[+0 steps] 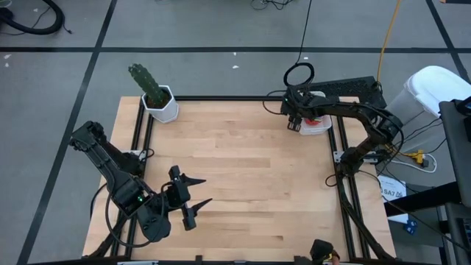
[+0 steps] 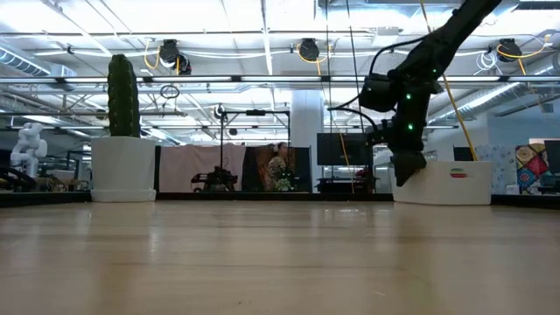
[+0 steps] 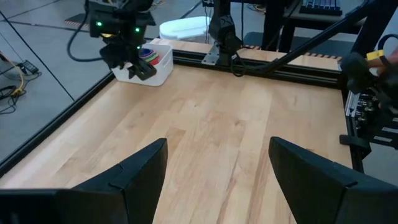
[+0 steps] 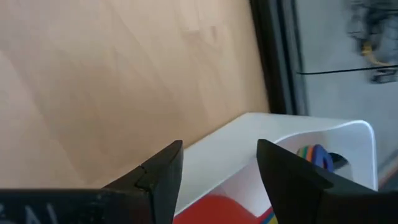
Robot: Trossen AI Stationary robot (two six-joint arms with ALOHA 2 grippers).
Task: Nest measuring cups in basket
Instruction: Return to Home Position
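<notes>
The white basket (image 1: 322, 128) stands in the table's far right corner, and the low view shows its side wall (image 2: 446, 184). Inside lie measuring cups: a red one (image 4: 214, 211) and a stack of blue, orange and green handles (image 4: 314, 155). My right gripper (image 4: 217, 180) is open and slants down just over the basket's wall on the table-centre side (image 4: 242, 146). Nothing is between its fingers. It also shows from the far side in the left wrist view (image 3: 134, 65). My left gripper (image 3: 217, 174) waits open above the table's near left part (image 1: 193, 206).
A white hexagonal pot with a green cactus (image 1: 160, 103) stands at the far left corner. Black frame rails (image 1: 221, 98) run along the table's edges. The bare wood (image 1: 250, 169) lies between the two arms.
</notes>
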